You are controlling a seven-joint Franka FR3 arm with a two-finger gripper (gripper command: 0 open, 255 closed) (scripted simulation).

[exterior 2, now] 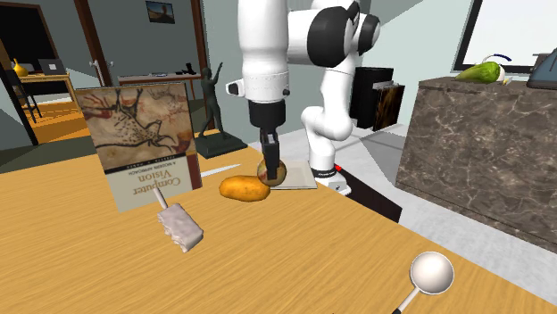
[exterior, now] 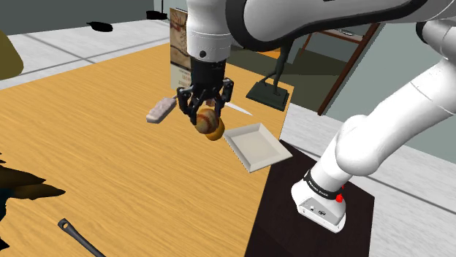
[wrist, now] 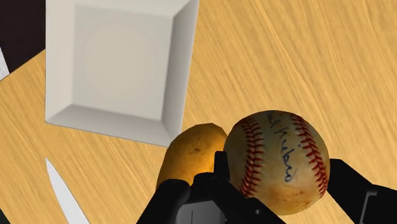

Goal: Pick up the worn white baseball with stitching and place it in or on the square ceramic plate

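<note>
In the gripper (exterior: pixel 205 113), the baseball (wrist: pixel 277 162) turns its signature toward the wrist.

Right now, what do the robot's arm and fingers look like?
The arm is glossy white, built from rounded tube sections with dark grey bands at the joints and a small red mark near its foot. The two fingers are plain black and blocky.

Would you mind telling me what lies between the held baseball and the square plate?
In the wrist view, an orange-brown potato lies on the wooden table between the baseball and the plate; otherwise that stretch is bare wood.
</note>
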